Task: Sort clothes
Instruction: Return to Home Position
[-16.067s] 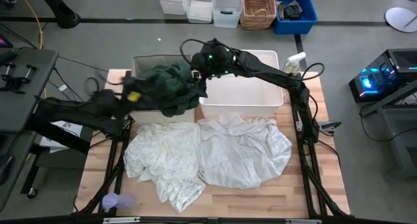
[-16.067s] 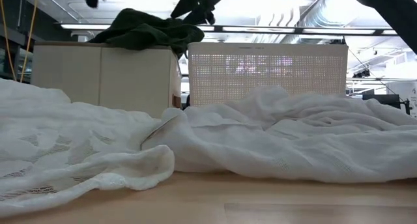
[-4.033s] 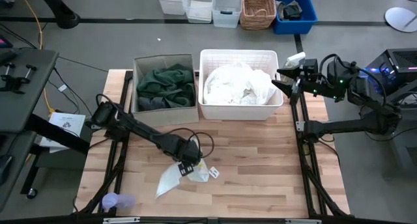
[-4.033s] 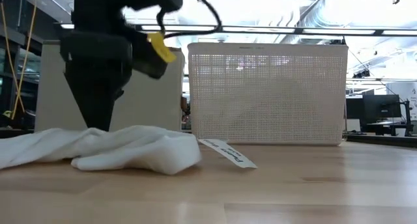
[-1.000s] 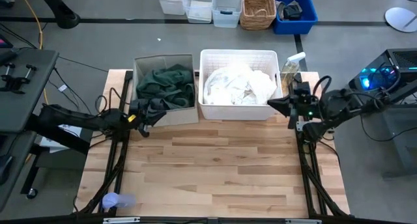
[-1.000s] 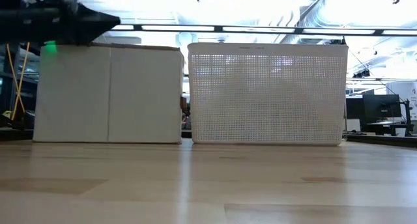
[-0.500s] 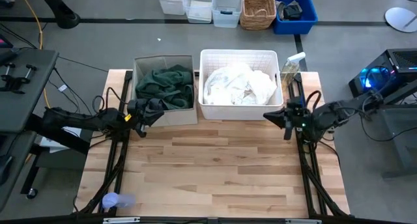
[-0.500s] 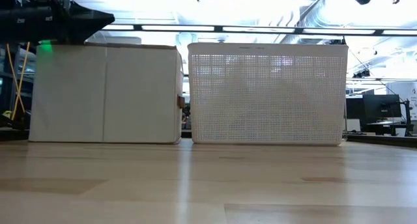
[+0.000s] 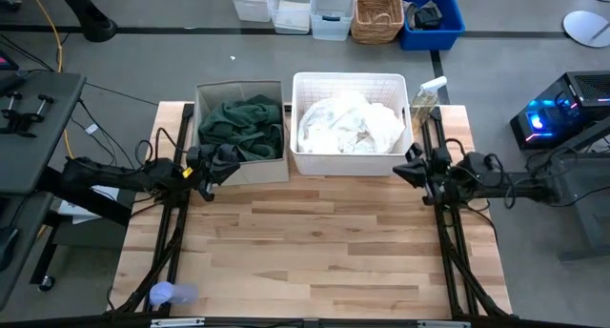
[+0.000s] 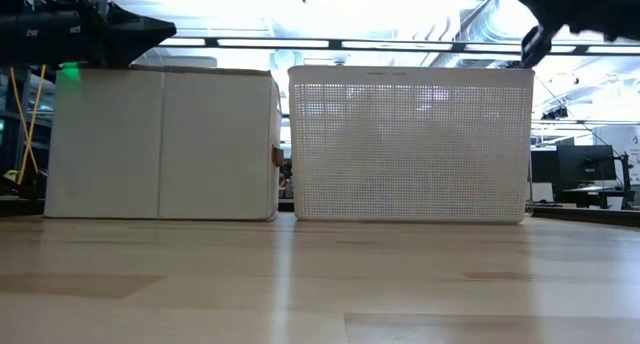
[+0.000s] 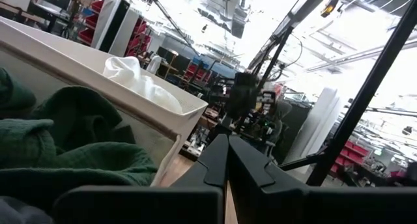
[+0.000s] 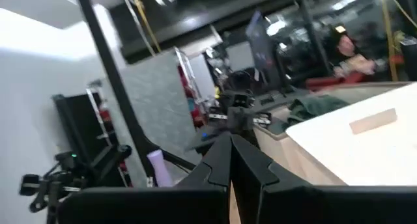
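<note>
Dark green clothes [image 9: 240, 126] lie piled in the beige fabric box [image 9: 202, 107] at the table's far left. White clothes [image 9: 348, 126] fill the white plastic basket [image 9: 351, 78] beside it. My left gripper [image 9: 229, 158] is shut and hovers above the box's front left corner, with the green clothes [image 11: 65, 146] close before it. My right gripper [image 9: 400, 168] is shut, just off the basket's front right corner, and holds nothing. In the low view both arms show only at the top edge.
The wooden table top [image 9: 315, 242] in front of both containers is bare. A spray bottle [image 9: 429, 90] stands at the far right, by the basket. A pale purple object [image 9: 164, 295] sits at the near left corner. Storage bins [image 9: 334, 11] stand on the floor beyond.
My right gripper has moved far to the right and somewhat toward the table's near edge beside the basket's front right corner, and its arm has sunk lower toward the table's right edge. Its fingers stay shut.
</note>
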`<state>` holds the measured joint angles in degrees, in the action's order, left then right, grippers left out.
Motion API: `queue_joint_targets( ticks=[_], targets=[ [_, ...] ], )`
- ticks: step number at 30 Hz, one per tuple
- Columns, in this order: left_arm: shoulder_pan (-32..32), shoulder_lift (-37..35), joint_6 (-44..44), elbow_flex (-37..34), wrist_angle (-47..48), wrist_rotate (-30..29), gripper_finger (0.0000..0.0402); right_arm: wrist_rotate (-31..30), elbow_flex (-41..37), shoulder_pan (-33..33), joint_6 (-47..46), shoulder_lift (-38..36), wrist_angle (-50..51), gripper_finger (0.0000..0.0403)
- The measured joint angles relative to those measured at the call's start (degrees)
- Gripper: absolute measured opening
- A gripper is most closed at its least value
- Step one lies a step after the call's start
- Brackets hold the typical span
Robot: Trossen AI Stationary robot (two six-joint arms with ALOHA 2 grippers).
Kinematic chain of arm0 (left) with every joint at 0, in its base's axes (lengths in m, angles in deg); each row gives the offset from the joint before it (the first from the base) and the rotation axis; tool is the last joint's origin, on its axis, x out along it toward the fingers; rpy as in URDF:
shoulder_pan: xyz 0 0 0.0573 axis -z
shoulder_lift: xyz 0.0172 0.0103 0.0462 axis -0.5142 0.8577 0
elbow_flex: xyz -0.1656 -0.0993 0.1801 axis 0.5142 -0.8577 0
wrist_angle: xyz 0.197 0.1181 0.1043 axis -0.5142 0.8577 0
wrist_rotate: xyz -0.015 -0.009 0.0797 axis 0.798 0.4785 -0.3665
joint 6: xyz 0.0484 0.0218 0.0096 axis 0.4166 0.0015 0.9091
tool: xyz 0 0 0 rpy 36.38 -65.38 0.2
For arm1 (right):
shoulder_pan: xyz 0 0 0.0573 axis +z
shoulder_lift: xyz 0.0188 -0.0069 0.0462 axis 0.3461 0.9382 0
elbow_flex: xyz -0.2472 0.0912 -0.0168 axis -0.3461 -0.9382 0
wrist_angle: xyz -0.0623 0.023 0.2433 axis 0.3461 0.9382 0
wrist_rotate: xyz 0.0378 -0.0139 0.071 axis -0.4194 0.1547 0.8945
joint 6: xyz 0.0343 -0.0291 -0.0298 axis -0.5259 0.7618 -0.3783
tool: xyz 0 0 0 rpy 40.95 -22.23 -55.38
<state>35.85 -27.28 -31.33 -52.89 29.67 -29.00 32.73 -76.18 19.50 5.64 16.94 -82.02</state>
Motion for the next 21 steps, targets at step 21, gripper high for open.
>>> queue_joint_targets(
  ticks=[21],
  targets=[
    [0.0,0.0,0.0,0.0,0.1,0.1,0.0001,4.4,-11.0,-1.2,11.4,-7.3,7.0,0.0000]
  ],
)
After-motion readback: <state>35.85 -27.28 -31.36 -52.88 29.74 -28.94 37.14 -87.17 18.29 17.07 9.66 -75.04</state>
